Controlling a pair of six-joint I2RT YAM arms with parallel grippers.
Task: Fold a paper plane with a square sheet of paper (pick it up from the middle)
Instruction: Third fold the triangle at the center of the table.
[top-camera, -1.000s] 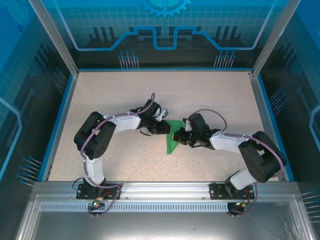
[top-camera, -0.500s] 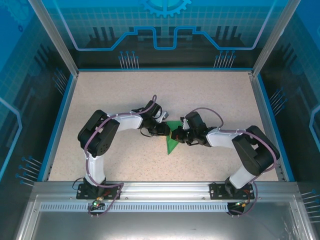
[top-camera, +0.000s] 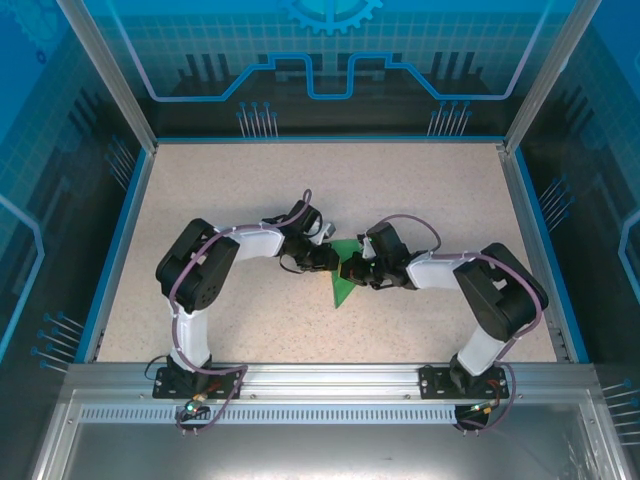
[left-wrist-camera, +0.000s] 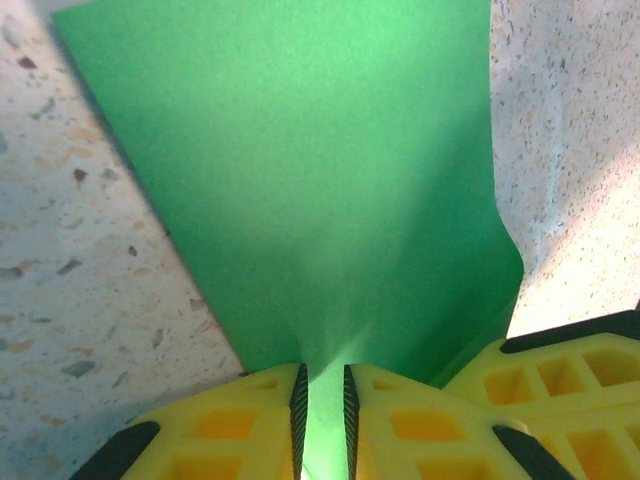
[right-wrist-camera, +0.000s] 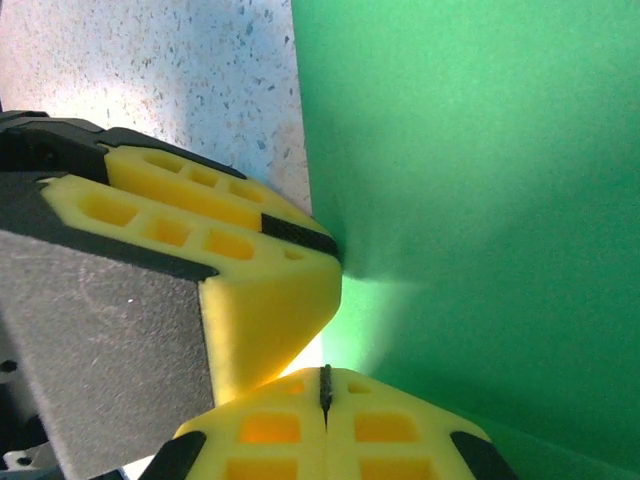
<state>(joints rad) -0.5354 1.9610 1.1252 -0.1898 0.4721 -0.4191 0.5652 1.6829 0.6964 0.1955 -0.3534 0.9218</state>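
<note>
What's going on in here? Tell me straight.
Both arms meet in the middle of the table over the square sheet of paper, which looks partly folded, no plane yet. The left gripper has its jaws slightly open at the sheet's edge. The right gripper sits beside it, jaws shut; whether they grip the sheet is unclear.

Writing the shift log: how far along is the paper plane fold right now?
Done: the square sheet of paper looks partly folded, tapering toward the near end. In hand: the left gripper is slightly open over it; the right gripper is shut at its edge. Remaining: no pointed dart with wings yet.
</note>
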